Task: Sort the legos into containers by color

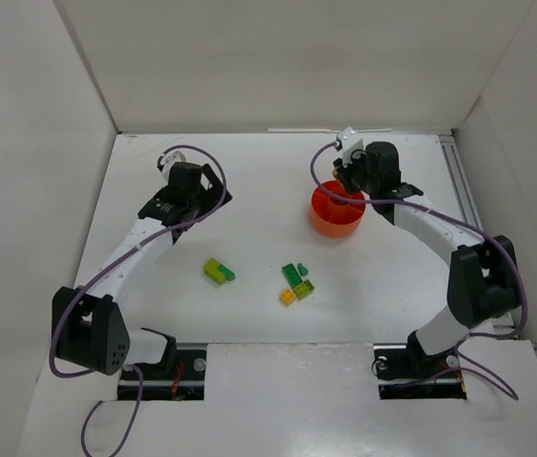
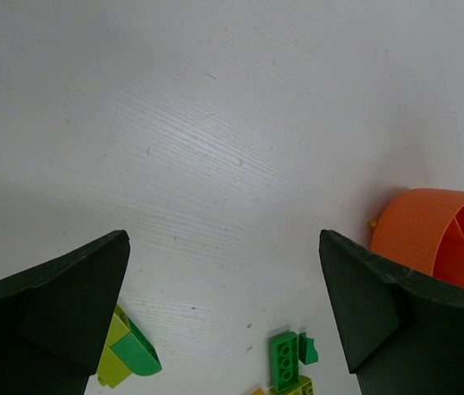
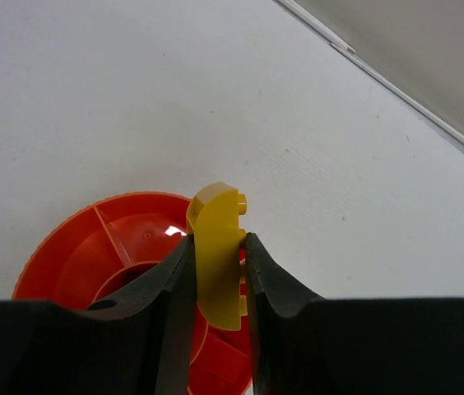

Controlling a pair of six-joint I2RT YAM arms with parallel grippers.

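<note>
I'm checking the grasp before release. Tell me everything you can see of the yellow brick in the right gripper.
The yellow brick looks like glossy plastic, with a rounded top corner and small studs on its right-hand face. It stands upright on edge, pinched by its studded face and the face opposite between the dark fingers of the right gripper, which is shut on it. It hangs over the orange dish; whether it touches the dish cannot be told.
</note>
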